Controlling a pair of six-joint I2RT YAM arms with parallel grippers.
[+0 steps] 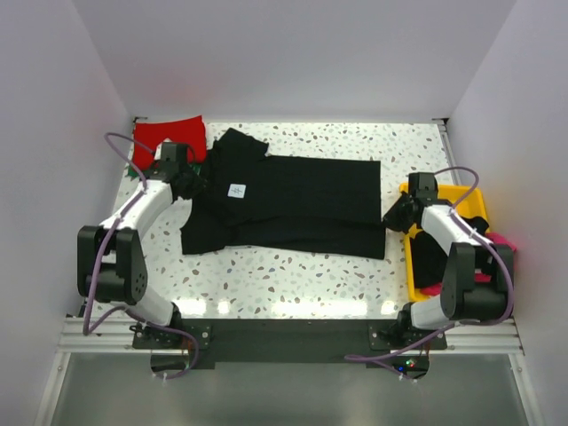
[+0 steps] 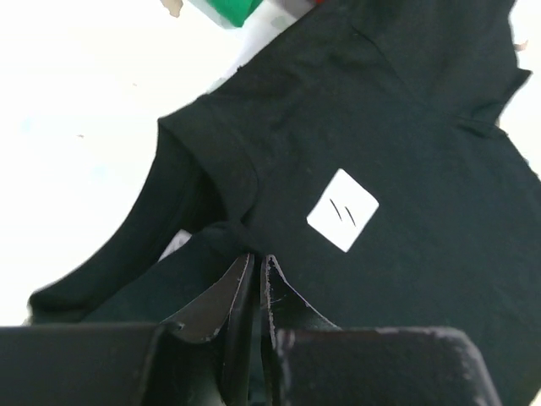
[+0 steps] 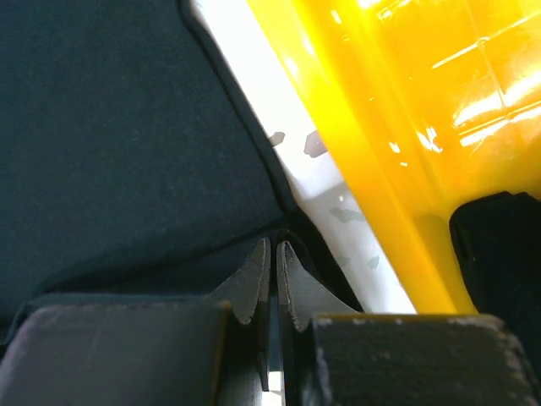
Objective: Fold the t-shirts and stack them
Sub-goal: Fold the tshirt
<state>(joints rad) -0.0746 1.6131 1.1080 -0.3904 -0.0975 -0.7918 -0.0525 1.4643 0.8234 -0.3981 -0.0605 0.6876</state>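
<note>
A black t-shirt lies spread across the middle of the table, its white neck label facing up and one sleeve folded in at the far left. My left gripper is at that left end, shut on nothing in the air above the black t-shirt, left of the label. At the right end, my right gripper sits by the hem. In its wrist view the right gripper is shut with the hem edge of the black t-shirt at its tips.
A red t-shirt lies at the back left corner, with a bit of green cloth beside it. The yellow tray stands at the right edge and holds black cloth and pink cloth. White walls enclose the table.
</note>
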